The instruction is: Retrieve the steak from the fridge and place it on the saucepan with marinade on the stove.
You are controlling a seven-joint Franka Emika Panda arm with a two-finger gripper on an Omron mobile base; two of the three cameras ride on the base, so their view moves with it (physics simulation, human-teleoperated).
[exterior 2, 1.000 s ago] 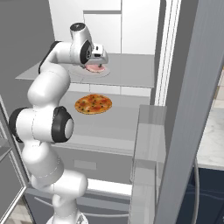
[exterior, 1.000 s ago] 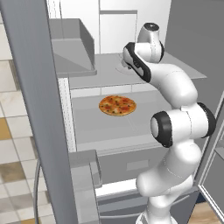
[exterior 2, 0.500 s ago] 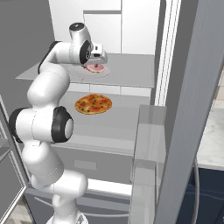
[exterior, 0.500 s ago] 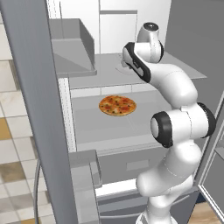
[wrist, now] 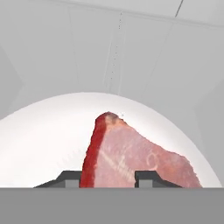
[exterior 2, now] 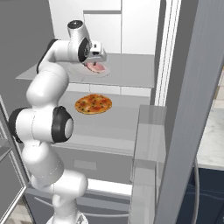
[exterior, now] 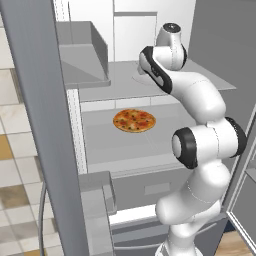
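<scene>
- Inside the open fridge [exterior 2: 144,43], near the top centre of the right base view, the steak [exterior 2: 97,67] lies on a round white plate [exterior 2: 89,74] on the upper grey shelf [exterior 2: 131,70].
- At the top of that view the white arm reaches in, and its tool [exterior 2: 97,61] sits right over the steak.
- Low in the hand view, the steak [wrist: 131,157] fills the centre as a pink slab with a dark red edge on its left, resting on the white plate [wrist: 48,140].
- Two dark fingertips [wrist: 70,178] stand on either side of the meat's near end, close against it; whether they are actually pressing on it I cannot tell.
- One shelf lower, at the centre of the left base view, a round orange-topped pizza [exterior: 134,120] lies flat, well apart from the steak.
</scene>
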